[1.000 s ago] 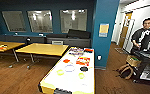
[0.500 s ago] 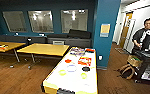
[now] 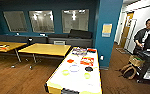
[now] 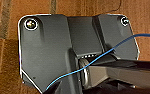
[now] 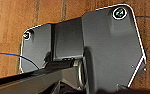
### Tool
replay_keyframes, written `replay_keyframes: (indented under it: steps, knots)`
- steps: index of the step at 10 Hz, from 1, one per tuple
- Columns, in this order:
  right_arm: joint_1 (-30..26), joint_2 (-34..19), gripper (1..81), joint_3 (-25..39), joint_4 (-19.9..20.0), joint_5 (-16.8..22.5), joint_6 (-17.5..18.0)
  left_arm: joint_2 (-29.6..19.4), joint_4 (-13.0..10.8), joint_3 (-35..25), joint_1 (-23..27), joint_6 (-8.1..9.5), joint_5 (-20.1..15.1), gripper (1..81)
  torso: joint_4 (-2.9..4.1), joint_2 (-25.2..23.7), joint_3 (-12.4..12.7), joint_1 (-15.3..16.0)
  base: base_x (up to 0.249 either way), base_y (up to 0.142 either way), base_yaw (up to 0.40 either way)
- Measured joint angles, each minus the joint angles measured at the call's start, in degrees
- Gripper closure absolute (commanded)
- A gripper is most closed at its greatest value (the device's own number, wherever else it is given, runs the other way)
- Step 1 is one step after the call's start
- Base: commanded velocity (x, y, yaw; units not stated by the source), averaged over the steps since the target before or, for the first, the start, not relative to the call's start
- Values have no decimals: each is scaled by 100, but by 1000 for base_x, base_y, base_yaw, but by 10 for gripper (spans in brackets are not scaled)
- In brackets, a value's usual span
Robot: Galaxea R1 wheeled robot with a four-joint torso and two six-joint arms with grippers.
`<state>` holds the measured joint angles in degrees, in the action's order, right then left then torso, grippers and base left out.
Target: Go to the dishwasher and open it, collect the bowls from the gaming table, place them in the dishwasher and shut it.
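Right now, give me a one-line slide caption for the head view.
Long white-topped, yellow-rimmed gaming table carrying small red, yellow-green and black bowls in a blue-walled lounge with wood floor; a person stands at right.

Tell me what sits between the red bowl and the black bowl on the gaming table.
In the head view, a flat purple ring lies on the gaming table between the red bowl and the black bowl.
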<state>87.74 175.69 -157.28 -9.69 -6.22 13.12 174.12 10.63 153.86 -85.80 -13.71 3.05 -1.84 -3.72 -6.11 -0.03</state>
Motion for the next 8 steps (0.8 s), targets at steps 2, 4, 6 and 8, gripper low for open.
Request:
replay_keyframes:
  steps: [2, 4, 6, 8]
  knots:
    - [-2, -16, 10, 0, 0, -1, 0, 0, 0, 0, 2, 0, 0, 10, 0, 0, 0, 0, 0, 127, 0]
    - [0, -11, 10, 0, 0, 0, 0, 0, 0, 0, 2, 0, 1, 10, 0, 0, 0, 0, 0, 126, 0]
    - [0, -11, 10, 0, 0, -1, -2, 0, 0, 0, 0, 0, 1, 10, 0, 0, 0, 0, 0, 126, 0]
    - [-2, -13, 10, 0, 0, 0, 0, 0, 0, 0, 2, 0, 1, 10, 0, 0, 0, 0, 0, 126, 0]
